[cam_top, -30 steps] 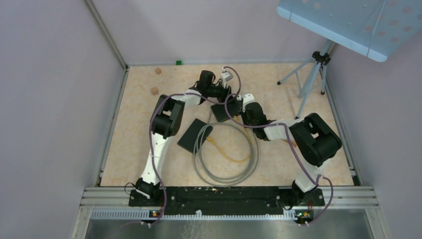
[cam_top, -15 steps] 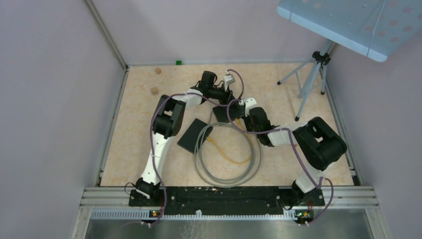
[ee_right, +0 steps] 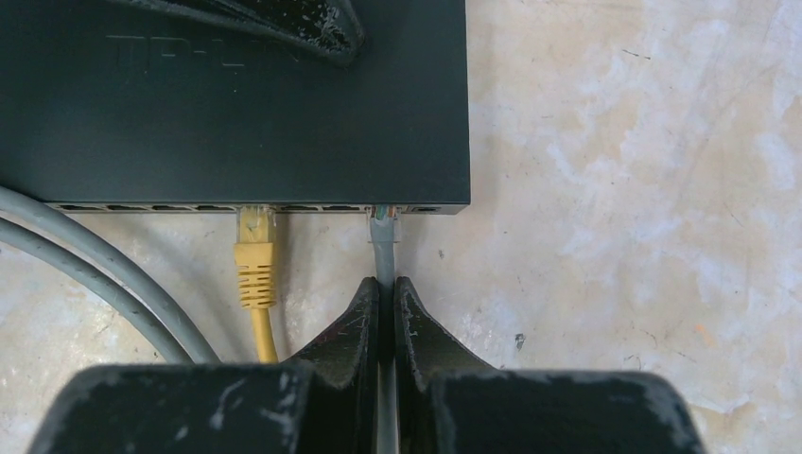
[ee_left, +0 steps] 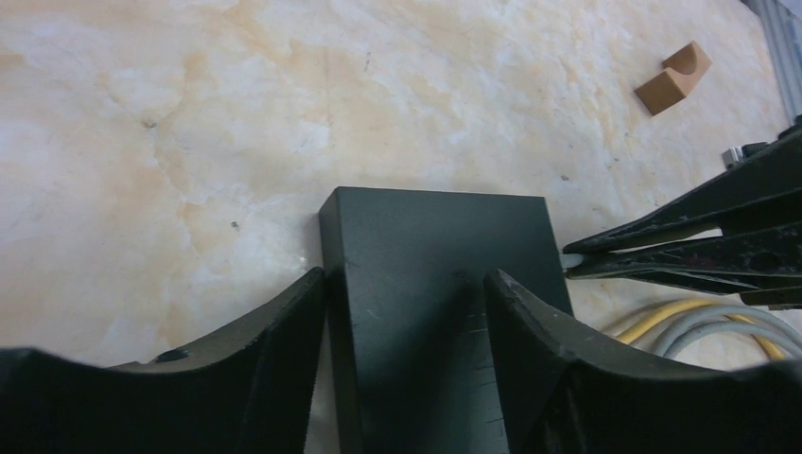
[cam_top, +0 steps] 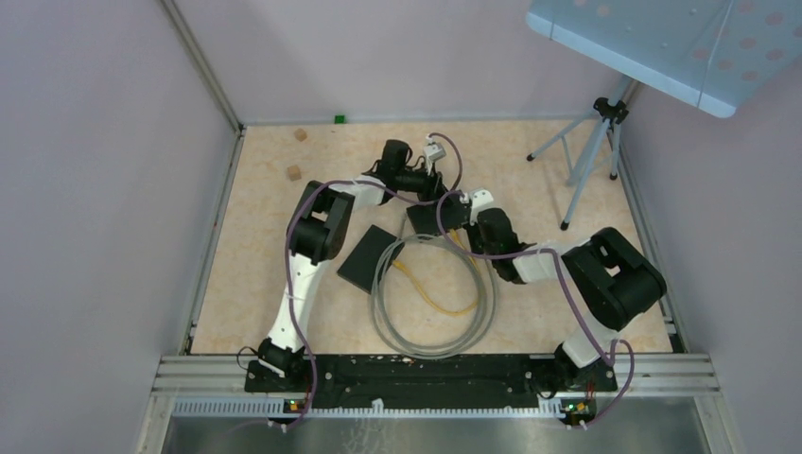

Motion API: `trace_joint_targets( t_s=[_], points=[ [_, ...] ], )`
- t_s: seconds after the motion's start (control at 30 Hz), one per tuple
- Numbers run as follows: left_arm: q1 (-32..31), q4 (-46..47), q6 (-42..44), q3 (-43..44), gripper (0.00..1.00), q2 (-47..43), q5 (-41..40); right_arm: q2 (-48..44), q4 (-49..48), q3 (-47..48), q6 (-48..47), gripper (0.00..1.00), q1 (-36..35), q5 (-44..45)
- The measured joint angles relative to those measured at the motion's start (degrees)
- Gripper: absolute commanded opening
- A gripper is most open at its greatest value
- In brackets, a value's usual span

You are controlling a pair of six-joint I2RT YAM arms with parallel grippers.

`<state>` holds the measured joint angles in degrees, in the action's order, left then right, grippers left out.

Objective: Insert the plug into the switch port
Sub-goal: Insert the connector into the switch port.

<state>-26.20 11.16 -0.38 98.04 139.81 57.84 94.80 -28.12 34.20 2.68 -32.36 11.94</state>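
The black switch [ee_right: 236, 113] lies flat on the table, its row of ports facing my right gripper [ee_right: 386, 284]. That gripper is shut on a grey cable just behind its clear plug [ee_right: 383, 222], whose tip sits at a port near the switch's right end. A yellow plug [ee_right: 255, 255] sits in a port further left. My left gripper [ee_left: 402, 279] is open over the switch [ee_left: 435, 284]: one finger is beside its left edge, the other rests on its top. From above, both grippers meet at the switch [cam_top: 426, 219].
A grey cable coil [cam_top: 435, 303] and a yellow cable [cam_top: 426, 288] lie in front of the switch. A second flat black box [cam_top: 369, 257] sits to the left. Wooden blocks [cam_top: 294, 173] lie far left, and a tripod [cam_top: 586, 161] stands at the back right.
My left gripper has opened wider over the switch. The right arm has shifted a little to the right and nearer, still shut on the grey cable.
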Motion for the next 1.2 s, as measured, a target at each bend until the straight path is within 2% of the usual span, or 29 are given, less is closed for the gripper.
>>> trace_joint_targets(
  t_s=[0.47, 0.7, 0.9, 0.97, 1.03, 1.13, 1.2],
  points=[
    [0.2, -10.1, 10.0, 6.4, 0.61, 1.4, -2.0, 4.0, 6.1, 7.7, -1.2, 0.0, 0.3, 2.0],
    [0.2, -13.7, 15.0, 8.0, 0.78, 1.7, -1.6, 4.7, 8.5, 9.7, -3.0, 0.0, 0.8, 1.0],
    [0.0, -2.9, 7.9, -2.5, 0.83, -2.6, -1.9, -0.7, 5.2, 3.1, -3.0, 0.1, 1.5, -3.0],
    [-0.3, 2.1, 3.6, -7.8, 0.91, -5.0, -3.7, -3.2, 5.9, 1.9, -2.8, 0.14, 1.5, -2.9],
    [-0.6, 6.8, -0.5, -12.8, 0.98, -7.6, -6.6, -5.0, 6.2, 1.8, -1.8, 0.25, 1.5, -2.4],
    [-0.9, 11.3, -5.1, -17.7, 0.99, -10.4, -10.8, -7.0, 5.4, 1.9, 0.1, 0.51, 1.5, -1.4],
    [-1.0, 13.1, -7.6, -19.6, 0.99, -11.5, -13.9, -7.3, 5.6, 2.1, 1.5, 0.58, 1.6, -0.7]
  ],
)
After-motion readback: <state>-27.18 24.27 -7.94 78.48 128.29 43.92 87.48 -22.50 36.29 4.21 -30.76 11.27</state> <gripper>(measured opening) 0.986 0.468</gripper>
